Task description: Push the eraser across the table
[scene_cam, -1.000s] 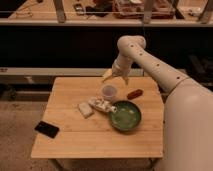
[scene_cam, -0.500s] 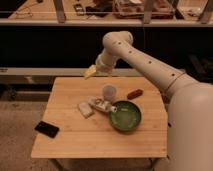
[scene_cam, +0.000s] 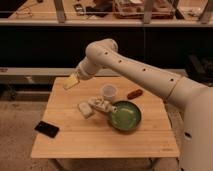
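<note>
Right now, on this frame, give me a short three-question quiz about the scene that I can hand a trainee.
1. True or false: the gripper is touching the eraser.
2. Where on the table does the eraser lie? A) at the near corner, picture left; B) in the middle; C) against the far edge.
3. Name the thing lying just picture-right of the white cup.
Key: 1. False: the gripper hovers over the table's far picture-left part, apart from the eraser. 2. A. 3. The reddish-brown piece.
</note>
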